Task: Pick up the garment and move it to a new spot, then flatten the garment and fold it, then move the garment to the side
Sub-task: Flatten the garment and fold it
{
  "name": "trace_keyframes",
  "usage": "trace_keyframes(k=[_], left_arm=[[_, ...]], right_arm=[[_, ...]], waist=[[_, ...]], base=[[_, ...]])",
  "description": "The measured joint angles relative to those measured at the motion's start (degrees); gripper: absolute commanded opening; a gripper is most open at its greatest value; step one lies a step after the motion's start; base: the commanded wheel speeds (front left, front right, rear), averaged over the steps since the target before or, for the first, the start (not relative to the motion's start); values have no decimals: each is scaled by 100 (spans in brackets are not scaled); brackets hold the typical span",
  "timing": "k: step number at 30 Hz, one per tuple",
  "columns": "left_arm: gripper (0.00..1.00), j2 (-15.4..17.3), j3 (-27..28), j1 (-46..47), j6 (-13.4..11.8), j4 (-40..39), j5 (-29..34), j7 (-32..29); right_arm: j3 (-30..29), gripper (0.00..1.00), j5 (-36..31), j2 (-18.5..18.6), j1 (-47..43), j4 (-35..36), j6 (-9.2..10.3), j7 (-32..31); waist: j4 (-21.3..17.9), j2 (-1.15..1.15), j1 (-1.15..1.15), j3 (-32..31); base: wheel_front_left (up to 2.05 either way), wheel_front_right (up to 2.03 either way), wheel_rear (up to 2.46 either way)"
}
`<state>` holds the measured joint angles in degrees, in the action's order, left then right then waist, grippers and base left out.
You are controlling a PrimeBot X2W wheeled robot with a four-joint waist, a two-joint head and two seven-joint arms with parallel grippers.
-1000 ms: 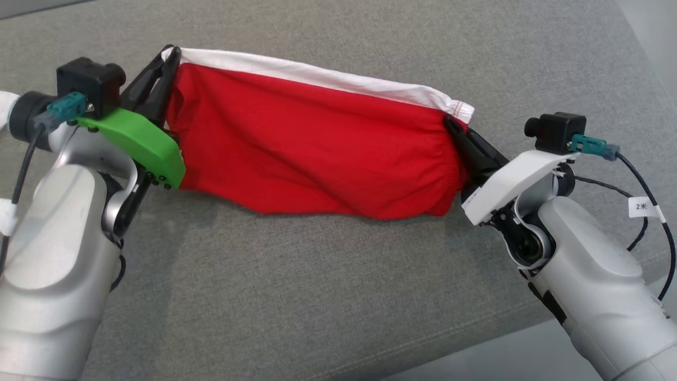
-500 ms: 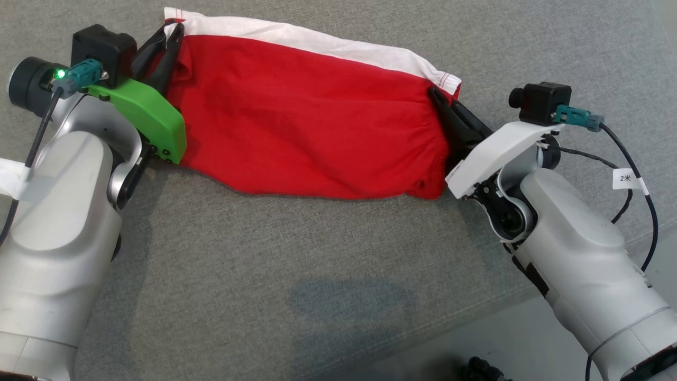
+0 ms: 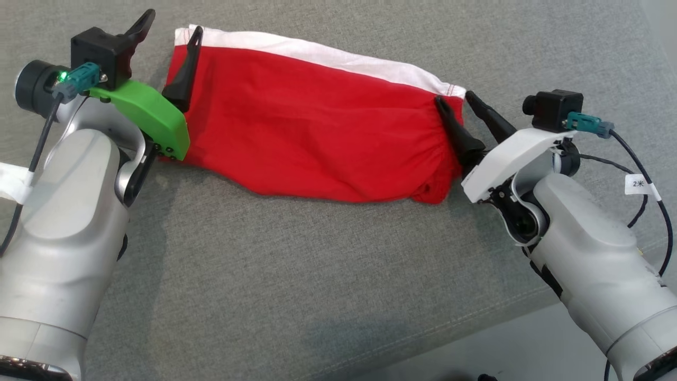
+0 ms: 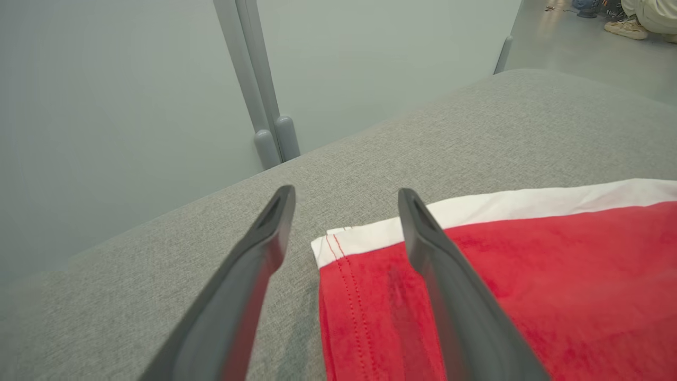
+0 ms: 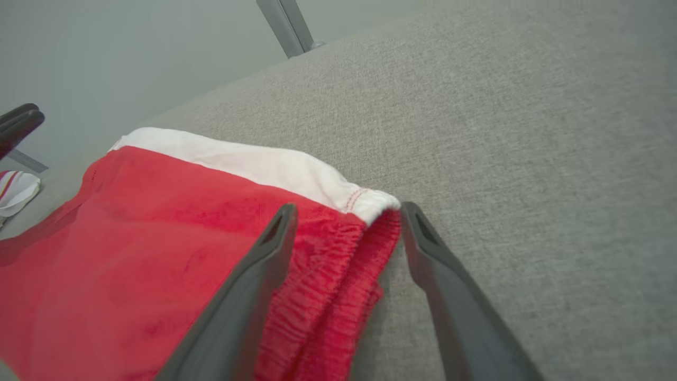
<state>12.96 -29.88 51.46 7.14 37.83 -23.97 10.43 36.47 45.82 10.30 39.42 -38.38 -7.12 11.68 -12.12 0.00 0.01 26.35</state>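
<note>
Change since a second ago: both pincers were clamped on the ends of the long red cloth garment with a white band along its far edge [image 3: 317, 137], stretching it between them. Now I am seeing both let go, and the garment is lying slack across the grey fabric-covered counter [image 3: 317, 275].

The left pincer [image 3: 173, 22] is standing wide apart at the garment's left end. Its inner finger is reaching over the stitched red-and-white corner, and its outer finger is hanging over bare counter. I cannot tell whether the inner finger is touching the cloth.

The right pincer [image 3: 453, 97] is also standing wide apart and is holding nothing. It is straddling the gathered, elastic right end, with the white corner sitting between its fingers.

The counter is showing a plain woven grey surface. Behind it a pale grey-green wall panel [image 4: 106, 106] is running, with a slim grey post [image 4: 259, 79] rising beside the counter's far edge.
</note>
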Motion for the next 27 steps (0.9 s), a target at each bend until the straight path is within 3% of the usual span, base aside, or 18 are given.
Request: trace_keyframes(k=[10,15,27], left_arm=[[100,-294,-450,-440,0,569,-404,121],[100,-227,-442,-758,0,890,-611,12],[100,-114,-121,-754,0,1377,-1059,-285]], right_arm=[[-122,100,40,299,-449,-77,0,192],[-204,100,66,312,-554,104,0,230],[-319,100,66,430,-734,632,0,243]], waist=[[159,0,0,-573],[182,0,-1,-847],[-247,0,-1,-869]], base=[[0,0,0],[0,0,0],[0,0,0]])
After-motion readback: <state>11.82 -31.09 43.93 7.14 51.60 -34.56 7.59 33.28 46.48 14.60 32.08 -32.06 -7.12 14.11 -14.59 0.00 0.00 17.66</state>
